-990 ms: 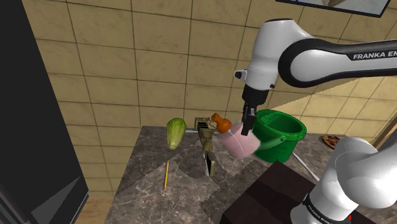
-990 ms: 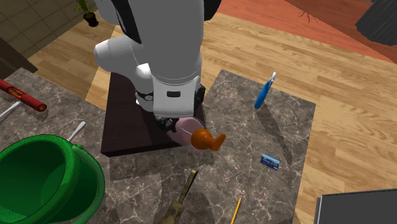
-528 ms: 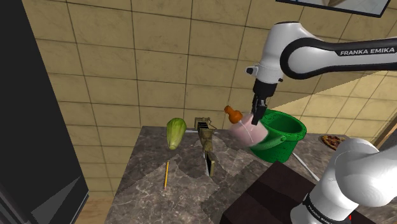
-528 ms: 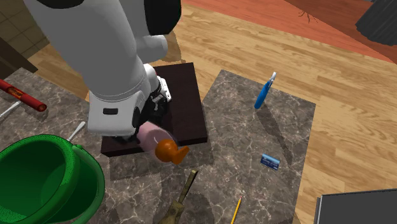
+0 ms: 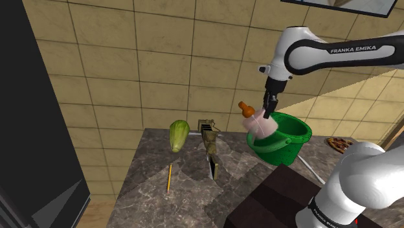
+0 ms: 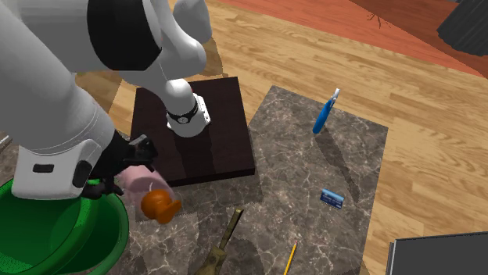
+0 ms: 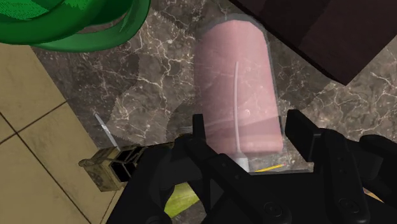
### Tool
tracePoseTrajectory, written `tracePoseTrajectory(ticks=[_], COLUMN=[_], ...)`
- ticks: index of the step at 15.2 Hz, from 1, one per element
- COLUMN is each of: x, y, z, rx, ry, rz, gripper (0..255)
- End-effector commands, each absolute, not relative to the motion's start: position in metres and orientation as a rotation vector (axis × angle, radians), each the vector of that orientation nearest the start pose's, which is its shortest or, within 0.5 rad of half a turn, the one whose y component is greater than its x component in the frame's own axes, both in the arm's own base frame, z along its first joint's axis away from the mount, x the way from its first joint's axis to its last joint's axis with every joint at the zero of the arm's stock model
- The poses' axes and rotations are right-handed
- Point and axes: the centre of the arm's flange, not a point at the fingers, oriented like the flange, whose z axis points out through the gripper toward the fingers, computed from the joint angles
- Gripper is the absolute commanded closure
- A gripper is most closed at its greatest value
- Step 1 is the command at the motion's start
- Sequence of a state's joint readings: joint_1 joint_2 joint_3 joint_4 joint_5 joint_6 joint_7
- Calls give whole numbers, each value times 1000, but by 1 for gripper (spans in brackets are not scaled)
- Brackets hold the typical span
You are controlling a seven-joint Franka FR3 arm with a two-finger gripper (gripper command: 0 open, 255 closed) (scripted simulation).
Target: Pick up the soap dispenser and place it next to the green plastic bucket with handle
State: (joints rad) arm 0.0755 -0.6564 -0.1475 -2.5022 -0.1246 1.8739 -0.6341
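Held aloft over the dark marbled stone desk [image 5: 155,175], the translucent pink soap dispenser with the orange pump top [image 5: 259,123] hung tilted in my arm's black two-finger gripper [image 5: 267,110], its pump angled up toward the shoulder view's left and its body just beside the rim of the green plastic bucket with handle [image 5: 294,133]. In the wrist view the fingers [image 7: 198,130] were pinching the bottle [image 7: 238,95] near its neck, one on each flank, with the base pointing away from the hand toward bare desk [image 7: 146,83] next to the bucket [image 7: 76,25]. The second exterior view placed the dispenser [image 6: 160,205] over the desk [image 6: 313,172] near the bucket's edge [image 6: 117,234], with the gripper [image 6: 117,160] above it. I judged the carry nearly done and the set-down the step in hand. To do it well, I reckoned, the bottle had to be brought upright first, then lowered straight onto open stone close to the bucket, without brushing its rim or handle. The grip should open only once the base sat flat, since a tall bottle let go on a slant would likely topple. The olive-handled tool [image 5: 208,139] and the pale green squash [image 5: 179,135] lay well apart from that spot.
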Motion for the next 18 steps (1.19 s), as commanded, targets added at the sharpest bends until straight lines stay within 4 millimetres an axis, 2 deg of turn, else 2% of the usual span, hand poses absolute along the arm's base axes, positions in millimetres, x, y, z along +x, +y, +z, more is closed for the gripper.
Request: tracePoseTrajectory(ticks=[1,18], x=[358,358], y=[-70,-70], z=[504,414], rx=[-3023,-3023], ry=[-983,-983], rz=[-21,-21], gripper=[255,255])
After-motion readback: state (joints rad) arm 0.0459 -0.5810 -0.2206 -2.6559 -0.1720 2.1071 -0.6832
